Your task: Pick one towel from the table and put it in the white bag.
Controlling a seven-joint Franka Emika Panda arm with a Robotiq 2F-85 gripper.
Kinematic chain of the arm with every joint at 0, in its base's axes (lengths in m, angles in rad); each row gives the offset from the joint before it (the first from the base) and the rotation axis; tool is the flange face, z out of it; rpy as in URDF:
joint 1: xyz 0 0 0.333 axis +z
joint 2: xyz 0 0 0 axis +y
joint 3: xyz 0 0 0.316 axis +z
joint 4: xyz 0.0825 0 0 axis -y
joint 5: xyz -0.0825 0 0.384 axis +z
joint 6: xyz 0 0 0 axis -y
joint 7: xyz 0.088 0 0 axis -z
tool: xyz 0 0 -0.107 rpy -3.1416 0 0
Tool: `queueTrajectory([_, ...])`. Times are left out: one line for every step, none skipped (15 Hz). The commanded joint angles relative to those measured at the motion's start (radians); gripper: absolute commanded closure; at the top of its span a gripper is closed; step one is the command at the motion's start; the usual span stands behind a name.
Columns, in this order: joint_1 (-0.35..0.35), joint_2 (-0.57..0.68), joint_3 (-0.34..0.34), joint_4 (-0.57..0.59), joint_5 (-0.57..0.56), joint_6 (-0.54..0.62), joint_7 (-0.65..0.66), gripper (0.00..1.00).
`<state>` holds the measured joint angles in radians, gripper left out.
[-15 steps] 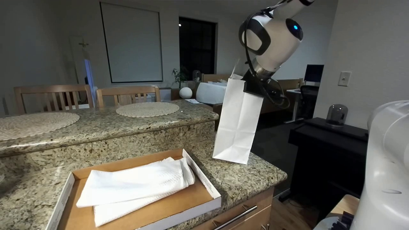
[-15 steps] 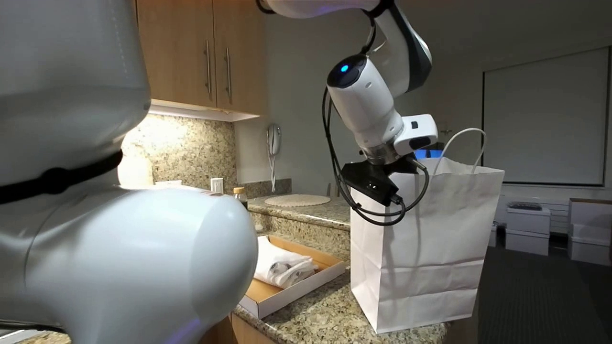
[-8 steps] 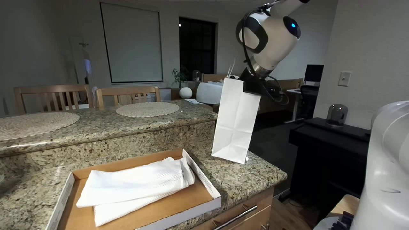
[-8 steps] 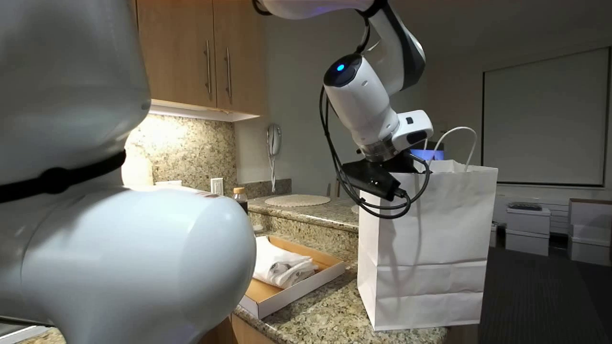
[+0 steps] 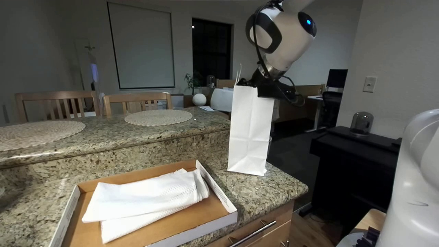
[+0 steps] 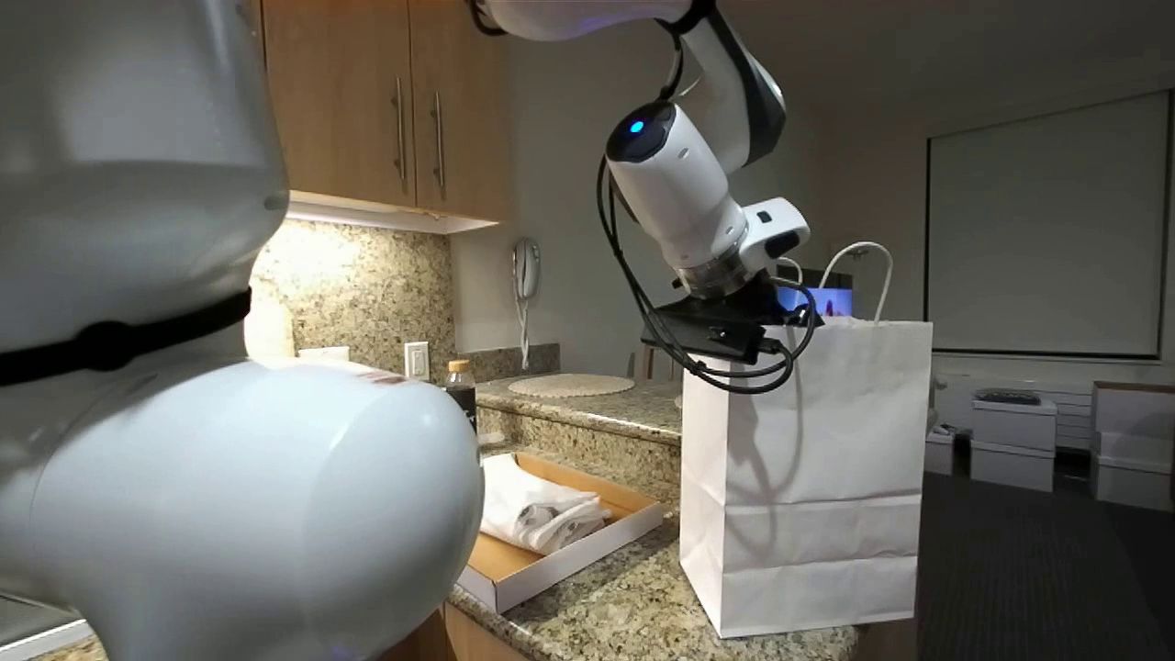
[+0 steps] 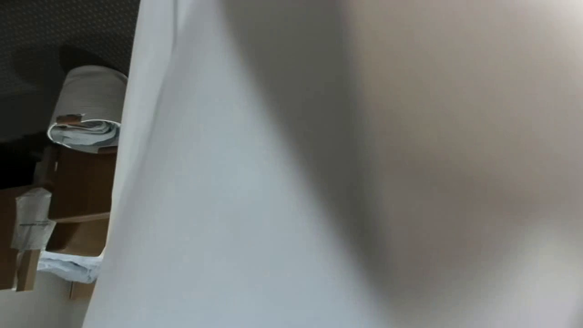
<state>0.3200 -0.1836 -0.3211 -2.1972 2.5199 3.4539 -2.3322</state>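
White towels [image 5: 147, 195] lie folded in the cardboard tray [image 5: 205, 212] beside the white paper shopping bag [image 5: 248, 137]; whether one's inside that bag, can't see. Your gripper [image 5: 255, 79] reaches into the bag's mouth, tips hidden: how wide, holding what, can't tell. Probably you're at the drop; backing out remains.

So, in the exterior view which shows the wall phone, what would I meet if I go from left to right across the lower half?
The robot's large white arm link, the tray with white cloth, the white bag, a stack of white boxes, further boxes at the right edge.
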Motion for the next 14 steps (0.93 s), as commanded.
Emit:
queueTrajectory([-0.148,0.033,0.120,0.021,-0.035,0.000,-0.050,0.00])
queueTrajectory([-0.188,0.038,0.151,0.020,-0.051,0.000,-0.051,0.00])
queueTrajectory([-0.214,0.035,0.172,0.017,-0.059,0.000,-0.056,0.00])
queueTrajectory([-0.240,0.034,0.194,0.013,-0.068,0.000,-0.060,0.00])
queueTrajectory([-0.273,0.035,0.220,0.010,-0.079,0.000,-0.061,0.00])
queueTrajectory([-0.299,0.034,0.240,0.007,-0.084,0.000,-0.069,0.00])
queueTrajectory([-0.324,0.026,0.262,0.005,-0.091,0.000,-0.074,0.00])
queueTrajectory([-0.339,0.016,0.277,0.002,-0.089,0.000,-0.089,0.00])
queueTrajectory([-0.350,0.007,0.290,-0.001,-0.086,0.000,-0.102,0.00])
queueTrajectory([-0.366,0.000,0.305,-0.002,-0.084,0.000,-0.111,0.00])
queueTrajectory([-0.364,-0.006,0.310,-0.007,-0.073,0.000,-0.138,0.00])
queueTrajectory([-0.336,0.027,0.282,0.011,-0.090,0.000,-0.067,0.00])
queueTrajectory([-0.341,0.024,0.290,0.011,-0.090,0.000,-0.076,0.00])
queueTrajectory([-0.342,0.022,0.295,0.011,-0.090,0.000,-0.079,0.00])
